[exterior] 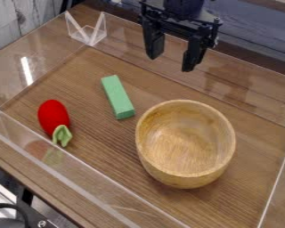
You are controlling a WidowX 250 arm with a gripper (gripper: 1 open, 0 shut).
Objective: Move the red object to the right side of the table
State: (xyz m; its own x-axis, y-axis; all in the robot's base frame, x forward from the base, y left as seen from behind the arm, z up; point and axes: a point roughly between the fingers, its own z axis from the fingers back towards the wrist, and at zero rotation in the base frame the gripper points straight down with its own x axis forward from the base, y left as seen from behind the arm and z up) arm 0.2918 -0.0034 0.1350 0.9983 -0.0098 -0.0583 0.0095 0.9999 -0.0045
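The red object (53, 117) is a small rounded toy fruit with a light green stem end, lying near the left acrylic wall of the table (97, 169). My gripper (171, 54) hangs at the top centre, pointing down, well above and to the right of the fruit. Its two black fingers stand apart with nothing between them, so it is open. One fingertip (191, 62) reaches lower in the picture than the other.
A green rectangular block (118, 96) lies between the fruit and the gripper. A large wooden bowl (185, 142) takes up the right front part. Low clear acrylic walls (85, 29) border the tabletop.
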